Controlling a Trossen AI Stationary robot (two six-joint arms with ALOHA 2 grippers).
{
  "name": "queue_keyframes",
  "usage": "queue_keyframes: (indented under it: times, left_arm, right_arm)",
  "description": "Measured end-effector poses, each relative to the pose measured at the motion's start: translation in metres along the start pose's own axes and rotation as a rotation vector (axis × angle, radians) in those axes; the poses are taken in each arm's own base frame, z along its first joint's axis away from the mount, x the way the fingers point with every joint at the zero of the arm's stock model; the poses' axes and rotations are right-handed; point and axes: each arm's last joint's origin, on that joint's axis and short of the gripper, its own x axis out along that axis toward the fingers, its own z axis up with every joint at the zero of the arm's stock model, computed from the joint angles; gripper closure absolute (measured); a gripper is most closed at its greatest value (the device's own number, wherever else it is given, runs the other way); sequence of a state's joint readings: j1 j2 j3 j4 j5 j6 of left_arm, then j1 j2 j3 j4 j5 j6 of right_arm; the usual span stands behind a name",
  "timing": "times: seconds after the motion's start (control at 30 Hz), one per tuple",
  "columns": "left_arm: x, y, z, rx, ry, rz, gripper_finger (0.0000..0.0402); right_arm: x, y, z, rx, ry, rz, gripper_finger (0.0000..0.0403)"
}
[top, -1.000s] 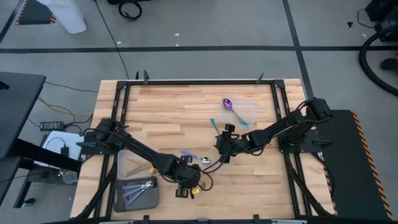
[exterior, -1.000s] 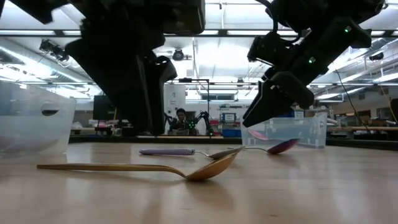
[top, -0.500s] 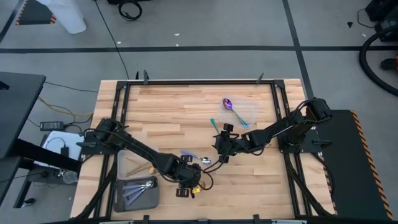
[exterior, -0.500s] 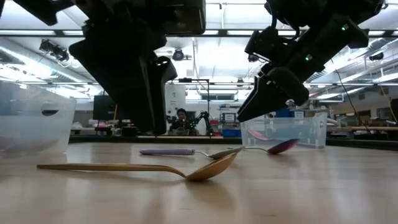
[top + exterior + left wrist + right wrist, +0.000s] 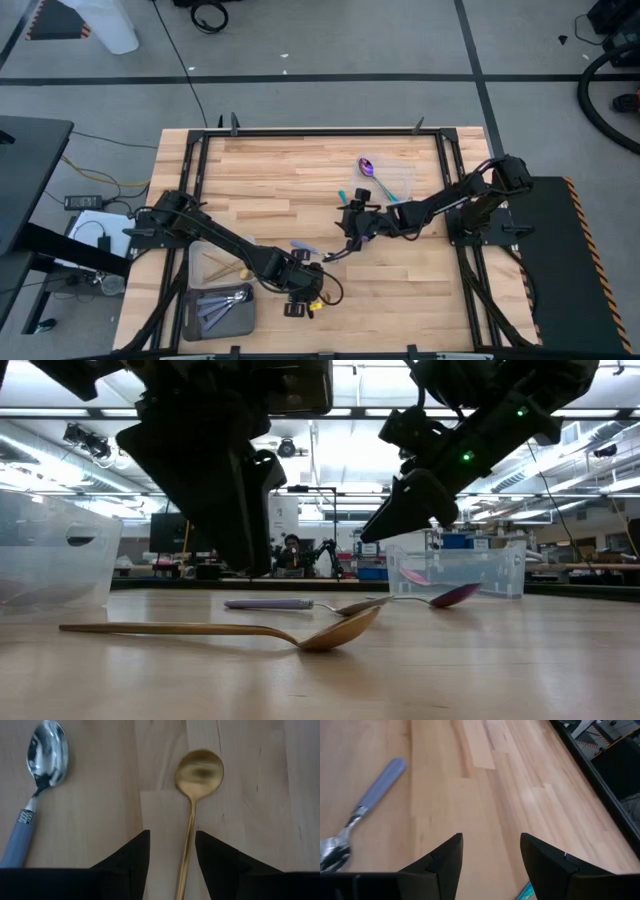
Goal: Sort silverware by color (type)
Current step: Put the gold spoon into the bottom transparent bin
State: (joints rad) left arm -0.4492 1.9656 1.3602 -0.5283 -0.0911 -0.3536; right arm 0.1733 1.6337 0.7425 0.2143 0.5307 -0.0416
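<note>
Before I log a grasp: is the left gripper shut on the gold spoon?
No: left gripper is open, its fingers either side of the gold spoon lying on the table.

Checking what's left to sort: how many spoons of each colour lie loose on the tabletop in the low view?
Gold spoon: 1
Silver spoon with lavender handle: 1
Purple spoon: 1
Total: 3

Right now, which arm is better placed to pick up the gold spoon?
The left. Its end effector is open, directly above the gold spoon, with the handle between its fingers. The right end effector is open over bare table, farther away.
</note>
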Motion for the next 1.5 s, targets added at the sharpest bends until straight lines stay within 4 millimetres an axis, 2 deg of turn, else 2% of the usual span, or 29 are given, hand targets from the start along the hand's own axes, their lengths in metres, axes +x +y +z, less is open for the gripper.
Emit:
queue_keyframes:
  times: [0.2, 0.4, 0.57, 0.7, 0.9, 1.5]
  left_arm:
    - [0.0, -0.002, 0.005, -0.003, -0.076, 0.037, 0.0237]
    - [0.002, -0.005, 0.005, 0.003, -0.096, 0.056, 0.0237]
    - [0.005, -0.014, 0.002, 0.081, -0.091, 0.047, 0.0237]
    - [0.008, -0.019, -0.001, 0.134, -0.082, 0.044, 0.0237]
    - [0.013, -0.017, -0.008, 0.139, -0.062, 0.051, 0.0237]
    - [0.012, -0.024, -0.009, 0.245, -0.076, 0.042, 0.0237]
  right_arm:
    - [0.005, -0.01, 0.001, -0.012, -0.009, -0.014, 0.0195]
    - [0.011, -0.018, 0.002, 0.001, -0.019, 0.043, 0.0195]
    - [0.012, -0.022, 0.002, 0.005, -0.021, 0.054, 0.0195]
    - [0.013, -0.022, 0.003, 0.008, -0.03, 0.064, 0.0195]
    - [0.012, -0.022, 0.003, 0.012, -0.036, 0.066, 0.0195]
    - [0.012, -0.019, 0.003, 0.055, -0.03, 0.131, 0.0195]
